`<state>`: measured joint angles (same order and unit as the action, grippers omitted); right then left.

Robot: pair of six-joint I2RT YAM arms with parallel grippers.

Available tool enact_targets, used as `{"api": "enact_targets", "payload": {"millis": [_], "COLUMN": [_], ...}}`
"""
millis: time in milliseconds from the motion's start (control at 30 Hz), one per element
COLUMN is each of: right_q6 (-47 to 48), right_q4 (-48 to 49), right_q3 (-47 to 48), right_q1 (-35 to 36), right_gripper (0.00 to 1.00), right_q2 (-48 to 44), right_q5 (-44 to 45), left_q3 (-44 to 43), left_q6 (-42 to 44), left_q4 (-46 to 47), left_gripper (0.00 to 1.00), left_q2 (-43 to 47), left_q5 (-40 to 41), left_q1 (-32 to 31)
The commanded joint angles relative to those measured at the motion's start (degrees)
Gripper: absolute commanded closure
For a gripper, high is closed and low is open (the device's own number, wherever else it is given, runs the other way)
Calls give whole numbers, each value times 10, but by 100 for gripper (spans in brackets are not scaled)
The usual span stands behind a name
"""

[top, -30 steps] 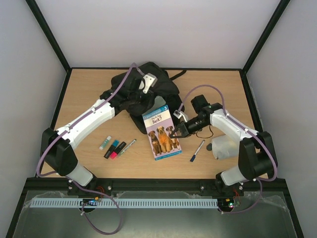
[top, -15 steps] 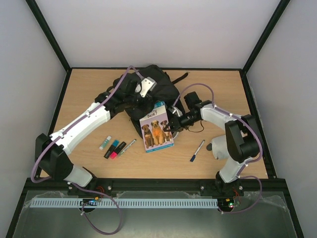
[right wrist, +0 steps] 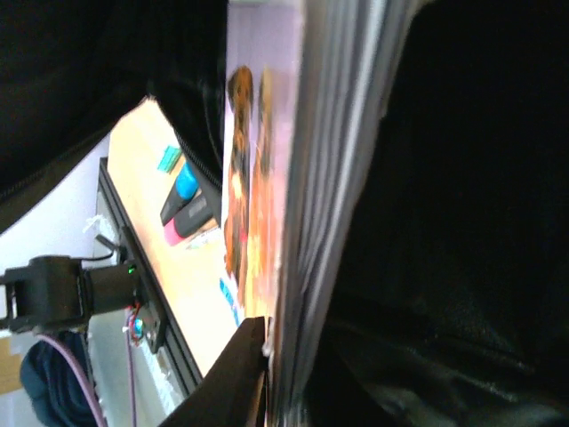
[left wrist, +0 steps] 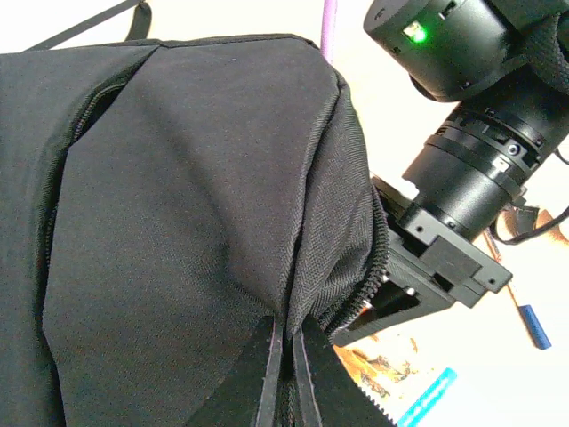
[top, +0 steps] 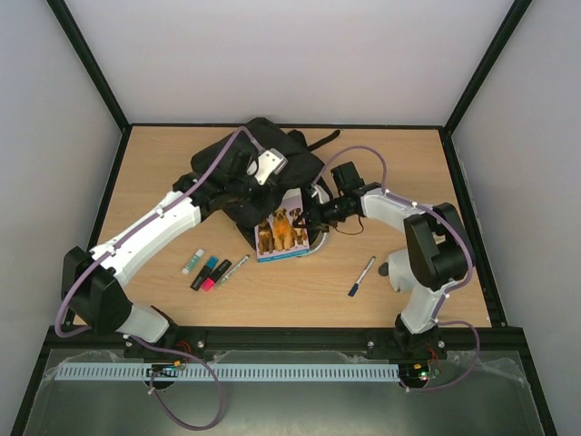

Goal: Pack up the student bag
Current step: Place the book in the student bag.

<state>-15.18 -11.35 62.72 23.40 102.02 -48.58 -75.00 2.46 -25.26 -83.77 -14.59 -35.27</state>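
In the last second the book [top: 283, 232] moved from the open surface [top: 163, 173] into the mouth of the student bag [top: 272, 150] (far centre). Right fingers [right wrist: 247, 369] are clamped on the book, and left fingers [left wrist: 249, 387] pinch the bag's edge.

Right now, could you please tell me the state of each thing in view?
student bag: unzipped, mouth edge held up.
left gripper: shut on the student bag's edge.
book: closed, tilted, far end in the bag's mouth.
right gripper: shut on the book.
highlighters: lying on the table, unpacked.
silver pen: lying beside them, unpacked.
blue pen: lying on the table, unpacked.
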Motion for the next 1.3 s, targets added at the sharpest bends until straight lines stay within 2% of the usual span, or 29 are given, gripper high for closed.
{"api": "enact_targets", "payload": {"millis": [0,200,333,500,633,767,867,967,1267], "right_q6": [-46,-43,-18,8,15,19,27,44,173], "right_q4": [22,17,3,-7,-2,1,2,-13,-123], "right_q3": [28,0,-38,-69,-60,-58,-68,-77,-117], "right_q1": [-3,-3,-3,-3,-3,-3,-3,-3,-3], "right_gripper": [89,99,99,99,99,90,66,53,41], "right_q2": [29,0,-56,-97,-78,-58,-71,-109,-249], "right_q5": [50,54,62,56,71,113,146,169,261], "left_q3": [-2,7,-13,-75,-107,-97,-78,-58,22], "left_q6": [6,1,6,35,58,63,65,65,39], "left_q4": [37,64,85,76,50,40,36,33,34], "left_gripper": [97,98,97,98,98,98,98,98,98], "left_q2": [49,47,18,-32,-53,-47,-36,-25,38], "left_q5": [-59,-32,-60,-67,-45,-21,-3,7,25], "left_q1": [-7,-7,-12,-61,-104,-112,-111,-110,-91]}}
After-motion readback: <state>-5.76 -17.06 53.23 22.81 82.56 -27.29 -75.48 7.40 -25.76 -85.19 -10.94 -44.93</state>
